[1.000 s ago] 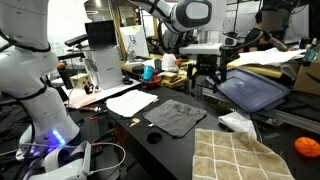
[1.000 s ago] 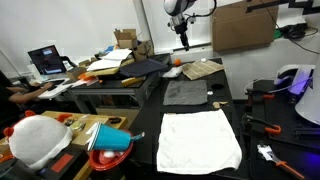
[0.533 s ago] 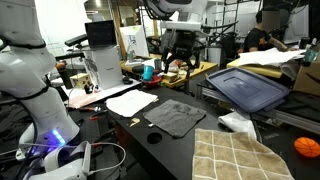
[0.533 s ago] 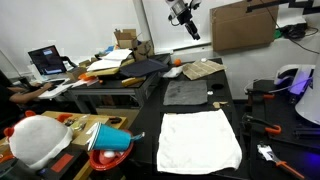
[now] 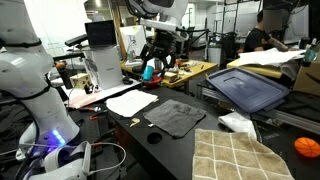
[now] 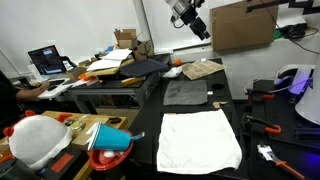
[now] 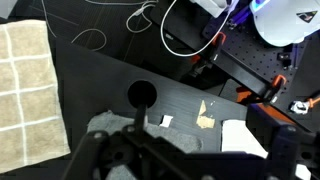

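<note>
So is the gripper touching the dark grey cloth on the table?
Apart. In an exterior view the gripper hangs high in the air, with plain open space between it and the dark grey cloth lying flat far below.

Item count by kind
Cloths, three: one dark grey cloth point(image 5: 172, 117) at centre, one white cloth beside it, one checked towel point(image 5: 238, 157) at 5 o'clock. One orange ball point(image 5: 307, 147) at 4 o'clock. One gripper point(image 5: 160, 68).

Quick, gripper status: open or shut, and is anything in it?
Gripper: open, jaws spread, holding nothing; it hangs in the air, well above the dark grey cloth and touching nothing.
</note>
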`<state>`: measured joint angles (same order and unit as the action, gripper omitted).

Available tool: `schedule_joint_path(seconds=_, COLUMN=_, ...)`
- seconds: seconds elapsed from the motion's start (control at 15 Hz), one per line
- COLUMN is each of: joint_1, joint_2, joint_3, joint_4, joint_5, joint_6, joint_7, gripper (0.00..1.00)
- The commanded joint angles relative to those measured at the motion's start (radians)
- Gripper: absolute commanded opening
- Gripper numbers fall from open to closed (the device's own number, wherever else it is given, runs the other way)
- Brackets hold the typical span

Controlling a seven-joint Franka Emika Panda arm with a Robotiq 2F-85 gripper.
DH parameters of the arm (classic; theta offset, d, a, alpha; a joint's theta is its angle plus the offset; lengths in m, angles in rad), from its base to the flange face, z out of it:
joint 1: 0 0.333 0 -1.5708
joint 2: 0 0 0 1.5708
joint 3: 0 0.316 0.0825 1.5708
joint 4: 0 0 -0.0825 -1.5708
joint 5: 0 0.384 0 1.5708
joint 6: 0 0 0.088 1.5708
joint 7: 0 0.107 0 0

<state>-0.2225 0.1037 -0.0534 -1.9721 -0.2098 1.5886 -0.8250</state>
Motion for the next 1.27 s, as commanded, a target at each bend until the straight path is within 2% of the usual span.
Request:
schedule_joint_path(seconds=0.0, joint_1=0.037, joint_2=-0.084, joint_3=-0.018, joint_4=-0.090, joint_5=0.034, joint_6=-0.049, joint_7=0.024, gripper=1.00)
schedule_joint_path(seconds=0.47, joint_1=0.048, joint_2=-0.207, joint_3=-0.047, joint_4=-0.158, joint_5=0.063, joint_6=-0.152, joint_7=0.037, gripper=1.00)
schedule_joint_path(seconds=0.73, joint_1=0.055, joint_2=-0.253, joint_3=-0.067, joint_4=-0.178, joint_5=0.063, joint_6=-0.140, joint_7=0.051, gripper=1.00)
schedule_joint_path(seconds=0.8, joint_1=0.058, joint_2=-0.256, joint_3=-0.071, joint_4=-0.179, joint_5=0.066, joint_6=-0.146, joint_7=0.063, gripper=1.00)
schedule_joint_path(seconds=0.87, joint_1=0.060, joint_2=-0.211, joint_3=-0.076, joint_4=-0.145, joint_5=0.046, joint_6=-0.145, joint_7=0.020, gripper=1.00)
schedule_joint_path(seconds=1.2, joint_1=0.063, joint_2=-0.223, joint_3=-0.079, joint_4=-0.154, joint_5=0.047, joint_6=-0.145, joint_7=0.036, gripper=1.00)
